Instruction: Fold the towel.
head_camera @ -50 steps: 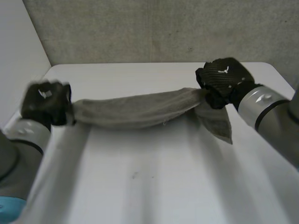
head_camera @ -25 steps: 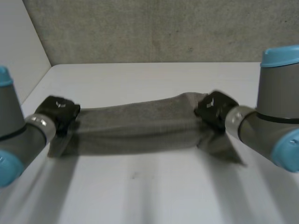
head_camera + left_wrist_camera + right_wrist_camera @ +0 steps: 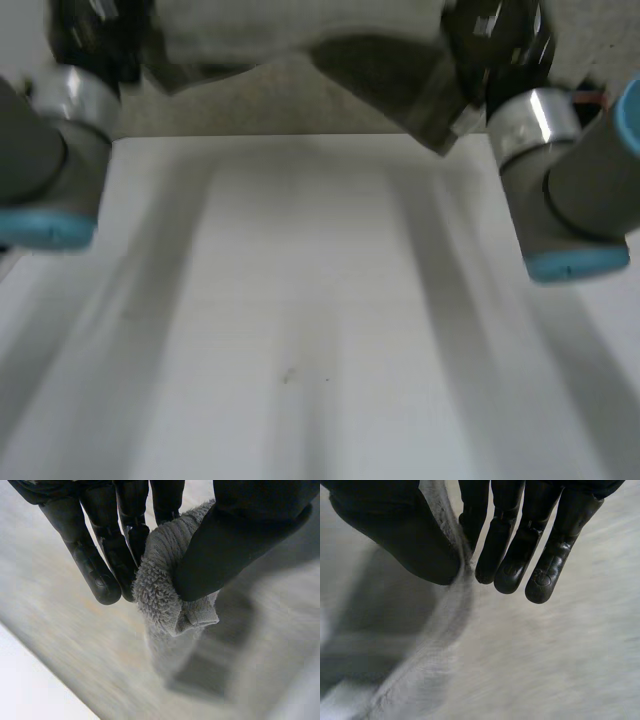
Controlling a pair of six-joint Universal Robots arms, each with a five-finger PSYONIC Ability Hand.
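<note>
Fingers of left hand are straight and pinch a bunched end of the towel against the thumb. Right hand same: towel edge clamped between thumb and straight fingers, cloth hanging below the palm. Head view, near to far: white table, left arm and right arm over its left and right edges. Both hands high above the far edge, towel strung between them in the air, loose tail by the right hand. Grey wall behind.
</note>
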